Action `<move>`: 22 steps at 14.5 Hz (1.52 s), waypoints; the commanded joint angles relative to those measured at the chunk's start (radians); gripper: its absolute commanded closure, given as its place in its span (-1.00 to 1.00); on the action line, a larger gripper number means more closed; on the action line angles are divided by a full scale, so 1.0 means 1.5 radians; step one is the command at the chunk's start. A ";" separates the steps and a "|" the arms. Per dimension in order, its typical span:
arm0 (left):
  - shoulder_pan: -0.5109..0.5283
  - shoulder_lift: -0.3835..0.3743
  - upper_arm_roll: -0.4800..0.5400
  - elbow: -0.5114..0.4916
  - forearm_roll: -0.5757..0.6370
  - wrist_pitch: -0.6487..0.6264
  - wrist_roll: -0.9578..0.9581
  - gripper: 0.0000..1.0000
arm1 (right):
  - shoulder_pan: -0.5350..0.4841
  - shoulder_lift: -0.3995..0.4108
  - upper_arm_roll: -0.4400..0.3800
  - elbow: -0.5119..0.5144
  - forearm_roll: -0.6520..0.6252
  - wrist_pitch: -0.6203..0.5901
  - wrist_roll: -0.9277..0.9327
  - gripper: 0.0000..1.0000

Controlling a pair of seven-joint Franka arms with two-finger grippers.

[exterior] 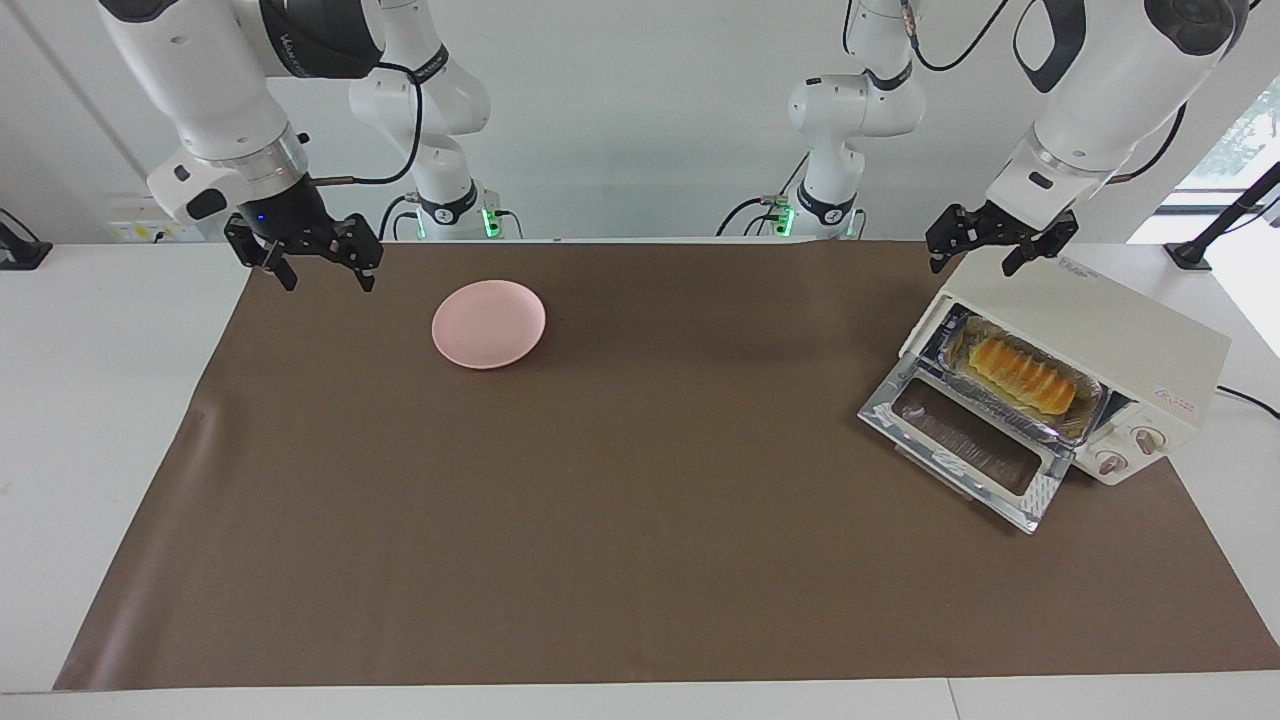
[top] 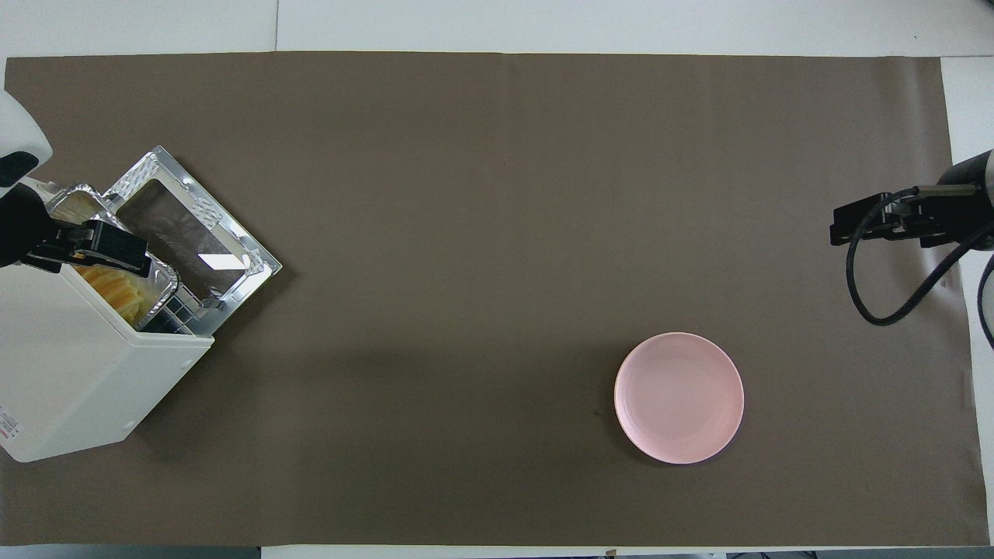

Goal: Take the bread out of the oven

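The cream-white oven stands toward the left arm's end of the table. Its glass door lies folded down, open. In the oven's mouth the golden ridged bread lies in a silver foil tray. My left gripper hangs open in the air over the oven's top, apart from it and holding nothing; in the overhead view it covers part of the tray. My right gripper waits open and empty above the right arm's end of the mat.
A pink plate sits on the brown mat, toward the right arm's end and near the robots. The oven's two knobs face away from the robots. A power cord trails off beside the oven.
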 commanded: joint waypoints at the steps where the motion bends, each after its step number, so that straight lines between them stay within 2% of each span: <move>1: 0.011 -0.012 -0.005 -0.020 -0.006 0.016 0.010 -1.00 | -0.010 -0.013 0.009 -0.009 -0.008 -0.008 -0.007 -1.00; 14: 0.008 -0.019 -0.002 -0.018 -0.002 0.016 -0.006 -1.00 | -0.010 -0.013 0.008 -0.009 -0.008 -0.008 -0.007 -1.00; 16: 0.006 -0.009 -0.002 -0.009 0.010 0.030 -0.055 -1.00 | -0.010 -0.013 0.009 -0.009 -0.008 -0.008 -0.007 -1.00; 19: 0.009 0.064 -0.002 0.050 0.014 0.024 -0.070 -1.00 | -0.010 -0.013 0.009 -0.009 -0.008 -0.008 -0.007 -1.00; 22: 0.001 0.180 -0.002 0.139 0.051 0.015 -0.191 -1.00 | -0.010 -0.013 0.009 -0.009 -0.008 -0.008 -0.007 -1.00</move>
